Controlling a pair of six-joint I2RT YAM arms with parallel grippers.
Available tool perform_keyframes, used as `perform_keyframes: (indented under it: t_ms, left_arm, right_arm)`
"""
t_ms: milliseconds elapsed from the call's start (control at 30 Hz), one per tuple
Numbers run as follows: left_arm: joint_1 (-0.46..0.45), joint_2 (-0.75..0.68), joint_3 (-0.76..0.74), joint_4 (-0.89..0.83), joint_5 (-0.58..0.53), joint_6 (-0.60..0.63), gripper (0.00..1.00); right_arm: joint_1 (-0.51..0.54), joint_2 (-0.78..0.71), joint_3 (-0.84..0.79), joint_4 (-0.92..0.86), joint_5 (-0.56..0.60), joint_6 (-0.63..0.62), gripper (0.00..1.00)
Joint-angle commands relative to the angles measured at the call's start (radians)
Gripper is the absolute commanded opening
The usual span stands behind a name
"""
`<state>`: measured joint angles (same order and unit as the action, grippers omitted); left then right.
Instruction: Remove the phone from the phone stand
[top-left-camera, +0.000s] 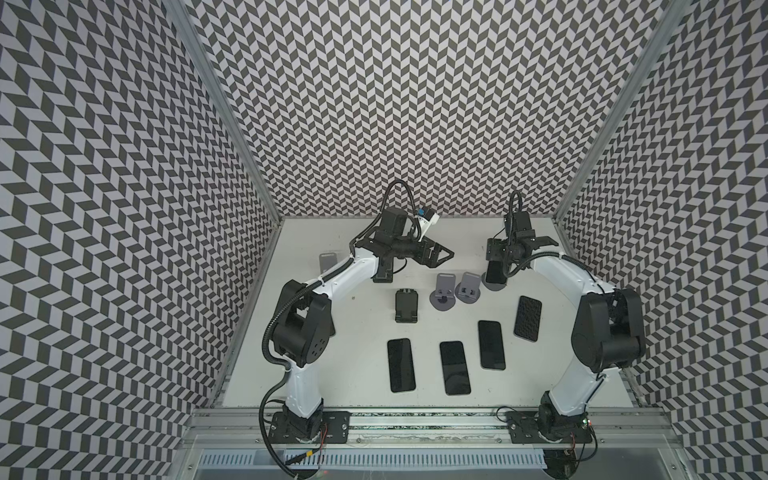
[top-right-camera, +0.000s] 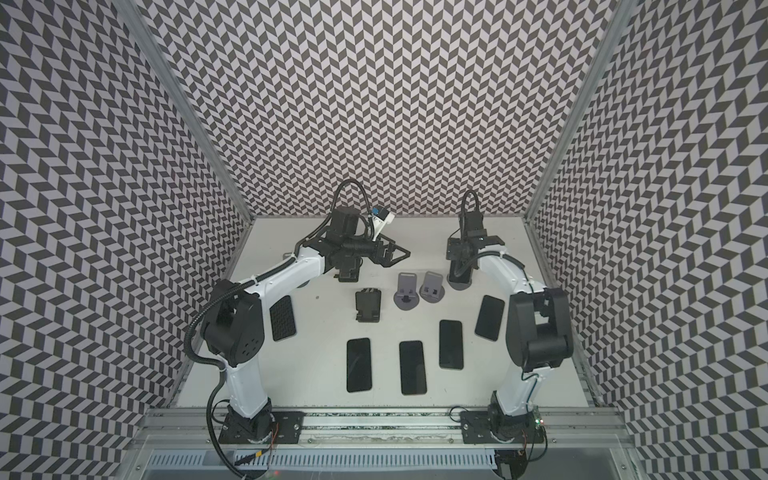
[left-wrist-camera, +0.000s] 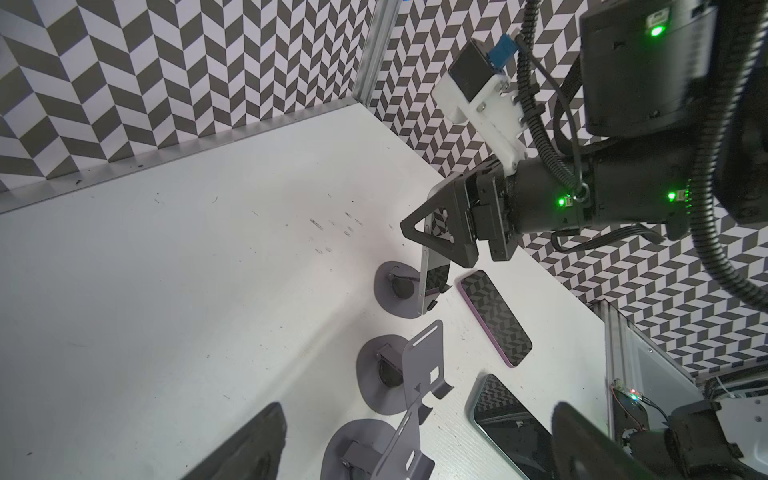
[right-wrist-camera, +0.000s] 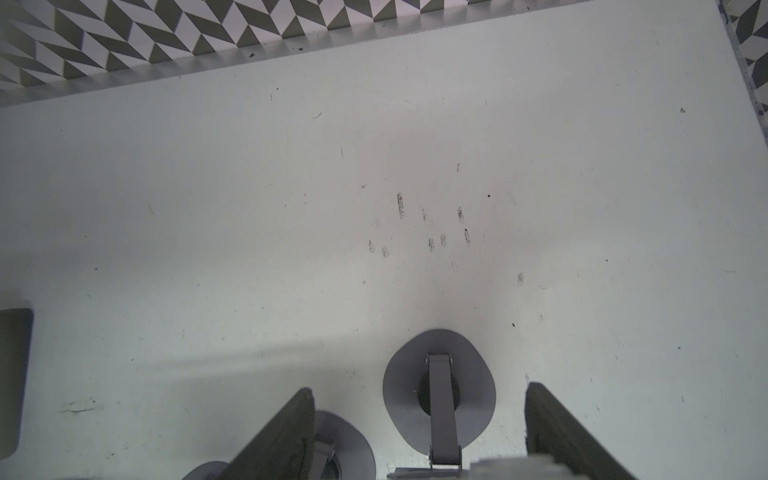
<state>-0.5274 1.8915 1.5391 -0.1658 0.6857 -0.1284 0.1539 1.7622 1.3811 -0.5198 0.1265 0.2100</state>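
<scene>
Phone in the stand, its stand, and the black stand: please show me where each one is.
phone (left-wrist-camera: 437, 281), left wrist view, on its screen.
phone's stand (right-wrist-camera: 399, 390), right wrist view, on its round base.
black stand (top-left-camera: 406, 302), in a top view, on its back plate.

Left fingers (left-wrist-camera: 249, 449) wide apart and level; right fingers (right-wrist-camera: 573, 440) steeply downward.

Scuffed white bench (right-wrist-camera: 208, 208), chevron-patterned wall (right-wrist-camera: 124, 37) along its far edge, grey phone stand (right-wrist-camera: 440, 399) with round base and hinged arm, seen between the end effector (right-wrist-camera: 419, 387) and its two dark, parted fingers (right-wrist-camera: 282, 432), second grey stand (right-wrist-camera: 353, 444) just left, partly hidden.
</scene>
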Motion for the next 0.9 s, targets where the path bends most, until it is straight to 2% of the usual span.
perform_keyframes:
  t_ms: [0,200,667,867]
  left_arm:
    - [0.005,0.006,0.01,-0.004,-0.004,0.004,1.0]
    - [0.003,-0.004,0.008,-0.003,-0.004,0.001,1.0]
    - [-0.02,-0.042,-0.007,-0.005,-0.024,0.023,1.0]
    - [-0.026,-0.062,-0.01,-0.009,-0.039,0.032,1.0]
  right_arm:
    - [-0.004,-0.035,0.033,-0.002,0.013,0.002,0.74]
    - [-0.004,-0.065,0.044,-0.012,0.007,0.021,0.67]
    - [-0.003,-0.127,0.059,-0.051,0.007,0.02,0.64]
    - [-0.004,-0.143,0.097,-0.086,0.023,0.058,0.63]
